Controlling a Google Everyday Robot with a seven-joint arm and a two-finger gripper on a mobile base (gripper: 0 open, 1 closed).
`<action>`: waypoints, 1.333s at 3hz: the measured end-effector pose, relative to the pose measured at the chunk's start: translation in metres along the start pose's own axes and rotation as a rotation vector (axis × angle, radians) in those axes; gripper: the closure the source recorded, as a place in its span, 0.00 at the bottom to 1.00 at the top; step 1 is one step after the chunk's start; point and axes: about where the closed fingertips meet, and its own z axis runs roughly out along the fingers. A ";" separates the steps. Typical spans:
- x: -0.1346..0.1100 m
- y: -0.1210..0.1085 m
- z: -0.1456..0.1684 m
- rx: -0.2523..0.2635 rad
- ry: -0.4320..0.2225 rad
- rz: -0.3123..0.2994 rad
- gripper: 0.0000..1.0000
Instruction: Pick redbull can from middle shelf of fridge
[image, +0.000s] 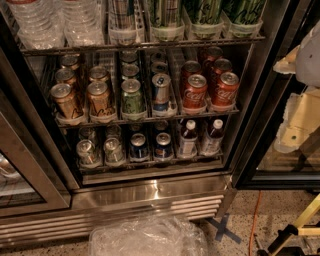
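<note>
Camera view: slim silver-and-blue redbull can (161, 92) stands upright at the front of its lane on the dark wire middle shelf (150, 119), between a green can (132, 97) and a red cola can (194, 93). The cream gripper (299, 122), probably, sits at right outside the steel-based fridge (150, 196), clear of the cans. Whether it is spread cannot be made out. Speckled floor (240, 210) below.

Slim redbull can (161, 92) on middle shelf (150, 119) front, claw (296, 125) at far right

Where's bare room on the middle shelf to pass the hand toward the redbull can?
Crowded: redbull can sits between green can and cola cans, narrow gaps either side. Free room is overhead, under the upper rack. Hand hangs outside, at right.
</note>
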 end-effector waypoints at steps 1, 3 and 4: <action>0.000 0.000 0.000 0.000 0.000 0.000 0.00; -0.011 0.004 0.018 0.021 -0.050 0.061 0.00; -0.022 0.008 0.031 0.059 -0.087 0.140 0.00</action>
